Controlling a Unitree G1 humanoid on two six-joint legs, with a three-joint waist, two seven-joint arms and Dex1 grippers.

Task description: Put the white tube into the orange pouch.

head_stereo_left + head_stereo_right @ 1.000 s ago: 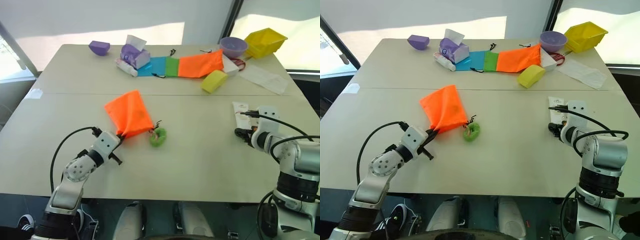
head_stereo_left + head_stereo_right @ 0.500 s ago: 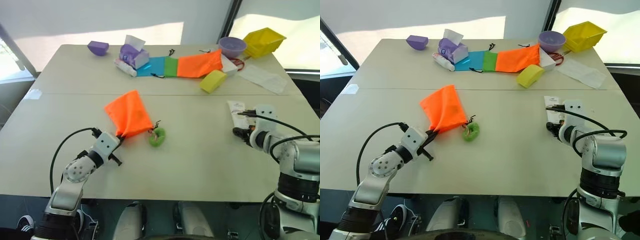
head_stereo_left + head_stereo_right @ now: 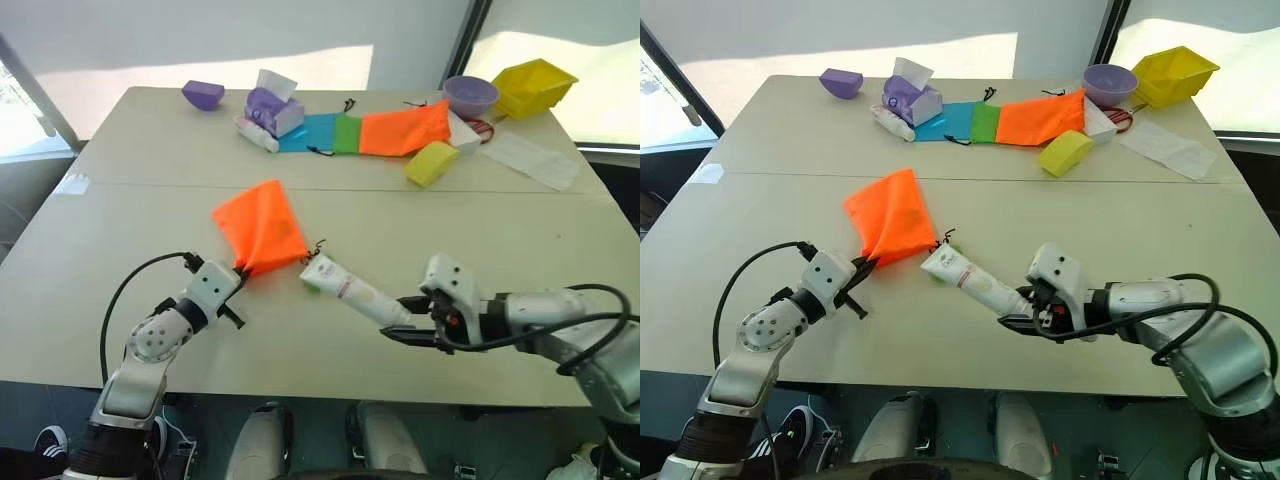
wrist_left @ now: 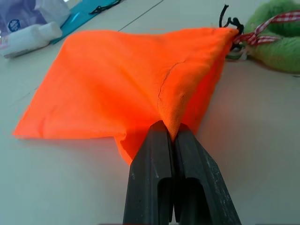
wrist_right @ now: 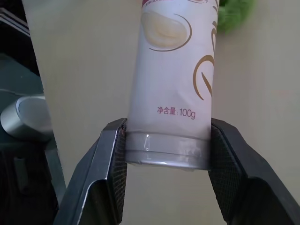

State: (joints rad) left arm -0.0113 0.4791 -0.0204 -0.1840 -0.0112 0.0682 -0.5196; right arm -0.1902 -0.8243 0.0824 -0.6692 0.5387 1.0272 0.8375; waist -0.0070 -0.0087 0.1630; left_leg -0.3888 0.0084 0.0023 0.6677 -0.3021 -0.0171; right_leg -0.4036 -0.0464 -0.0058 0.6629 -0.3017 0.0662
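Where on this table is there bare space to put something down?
Bare: the near right of the beige table, and the left side beyond the bright orange fabric pouch. Crowded: the far edge, from the purple bowl to the yellow bin.

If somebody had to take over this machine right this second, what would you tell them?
Left gripper: shut on a corner of the orange pouch, which is lifted off the table at the held edge.
Right gripper: shut on the cap end of the white tube, held above the table, its far end pointing at the pouch's corded end, over the green ring.
Done: both things gripped, tube brought beside the pouch.
Left: open the pouch mouth, slide the tube in, let go.
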